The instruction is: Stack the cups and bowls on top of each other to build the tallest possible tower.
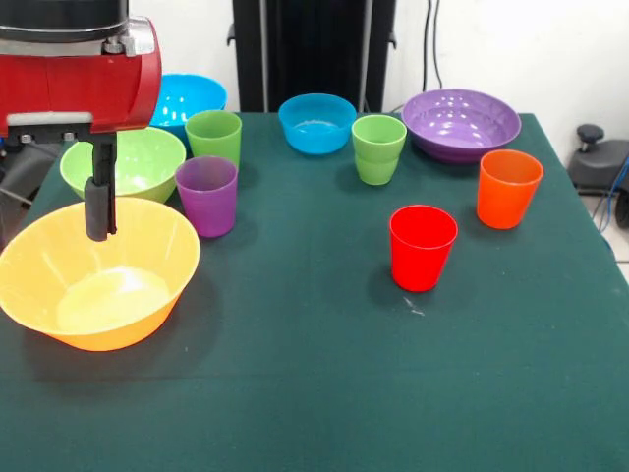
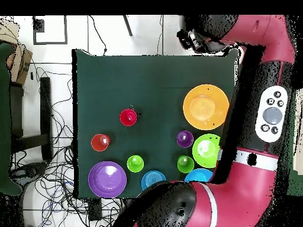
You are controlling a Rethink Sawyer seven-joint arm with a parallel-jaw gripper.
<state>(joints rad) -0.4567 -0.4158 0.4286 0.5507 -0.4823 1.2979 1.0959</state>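
1. A table (image 1: 324, 393) covered in dark green cloth carries four cups apart from a fifth, and five bowls, all standing upright and none stacked.
2. The robot's red arm (image 1: 79, 79) comes down at the left of the front view, and its dark hand (image 1: 99, 206) hangs in the air nearer the camera than the big yellow-orange bowl (image 1: 98, 280). It shows only as a narrow dark bar, so I cannot tell whether the hand is released or clenched; nothing is visibly held in it.
3. The yellow-orange bowl sits at the near left corner of the table and is empty.
4. Just behind it is the light green bowl (image 1: 123, 162), and behind that, at the far left edge, a blue bowl (image 1: 189, 98) partly hidden by the arm.
5. A purple cup (image 1: 207, 195) stands just beside the light green bowl, on its right, with a light green cup (image 1: 213, 138) close behind it.
6. A second blue bowl (image 1: 316, 123) sits at the far edge near the middle.
7. Another light green cup (image 1: 378, 147) stands just to its right, between it and the purple bowl (image 1: 461, 123) at the far right.
8. An orange cup (image 1: 508, 187) stands in front of the purple bowl near the right edge.
9. A red cup (image 1: 423, 246) stands alone toward the middle, nearer than the orange cup and apart from everything else.
10. In the overhead view the arm curves along the right side of the table, beside the yellow-orange bowl (image 2: 205, 106).
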